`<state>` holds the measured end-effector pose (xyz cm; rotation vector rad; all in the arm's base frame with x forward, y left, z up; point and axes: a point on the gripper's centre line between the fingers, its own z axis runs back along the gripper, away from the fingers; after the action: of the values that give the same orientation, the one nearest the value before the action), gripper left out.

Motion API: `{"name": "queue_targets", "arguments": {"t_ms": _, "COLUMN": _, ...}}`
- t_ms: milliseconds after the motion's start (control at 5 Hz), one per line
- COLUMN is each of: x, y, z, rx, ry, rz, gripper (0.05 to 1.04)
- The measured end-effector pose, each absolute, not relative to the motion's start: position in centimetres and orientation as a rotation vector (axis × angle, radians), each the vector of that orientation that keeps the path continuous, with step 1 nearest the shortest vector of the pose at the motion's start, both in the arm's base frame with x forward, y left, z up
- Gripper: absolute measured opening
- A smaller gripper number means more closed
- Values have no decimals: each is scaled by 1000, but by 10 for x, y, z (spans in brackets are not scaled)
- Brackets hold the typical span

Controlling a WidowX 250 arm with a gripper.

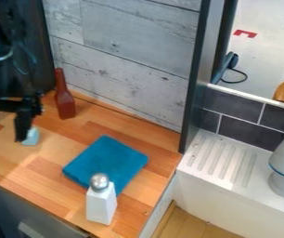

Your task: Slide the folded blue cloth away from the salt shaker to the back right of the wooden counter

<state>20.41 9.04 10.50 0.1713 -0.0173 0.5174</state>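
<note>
Well, jaws hang over the wooden counter (39,165) by plank wall (123,67); open or closed, I can't tell.

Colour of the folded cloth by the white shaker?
The cloth is plain teal blue; best seen in the camera view.

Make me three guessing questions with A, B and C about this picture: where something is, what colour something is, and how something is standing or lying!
1. Where is the small pale block?
A) On the white draining board
B) On the wooden counter
C) On the floor

2. What colour is the square cloth?
A) Blue
B) Yellow
C) Pink

3. How is the bottle?
A) Lying on its side
B) Upside down
C) Standing upright

Answers:
1. B: wood shows around the block, left of the cloth.
2. A: the whole top of the cloth is blue.
3. C: its wide end is on the wood and its thin neck points up.
</note>
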Motion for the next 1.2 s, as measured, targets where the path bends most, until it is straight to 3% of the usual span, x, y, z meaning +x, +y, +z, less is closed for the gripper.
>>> {"name": "queue_targets", "arguments": {"t_ms": 400, "x": 231, "y": 80, "z": 66, "rx": 180, "ry": -10, "rz": 403, "gripper": 1003}}
{"name": "queue_targets", "arguments": {"t_ms": 800, "x": 270, "y": 49, "z": 35, "rx": 165, "ry": -119, "rz": 311, "gripper": 1003}}
{"name": "queue_targets", "arguments": {"t_ms": 1200, "x": 290, "y": 40, "z": 25, "rx": 99, "ry": -200, "rz": 288, "gripper": 1003}}
